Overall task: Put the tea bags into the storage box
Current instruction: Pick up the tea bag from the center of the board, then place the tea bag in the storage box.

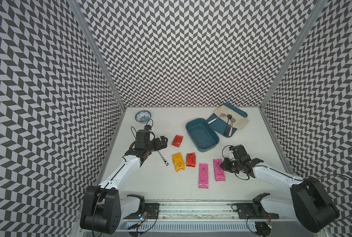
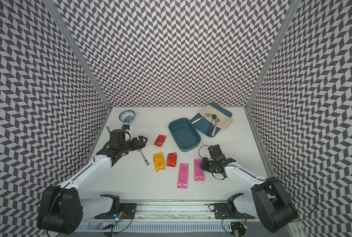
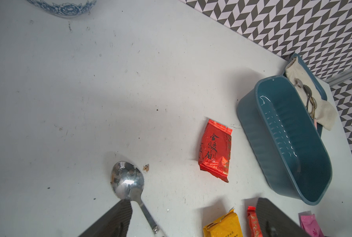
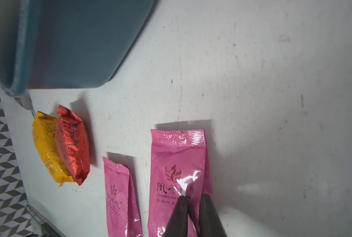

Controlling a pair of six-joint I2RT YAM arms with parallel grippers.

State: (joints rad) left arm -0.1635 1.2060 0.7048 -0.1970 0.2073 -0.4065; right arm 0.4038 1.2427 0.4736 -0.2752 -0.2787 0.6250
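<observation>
Five tea bags lie outside the storage box; right gripper pinches one pink sachet, left gripper spread wide.

The storage box is teal; two tea bags are pink.

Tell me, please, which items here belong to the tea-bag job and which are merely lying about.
Job: pink sachet pinched by right gripper, other pink sachet, far red sachet, near red sachet, yellow sachet, storage box.
Lying about: patterned spoon, bowl, flat tray, cloth.
</observation>
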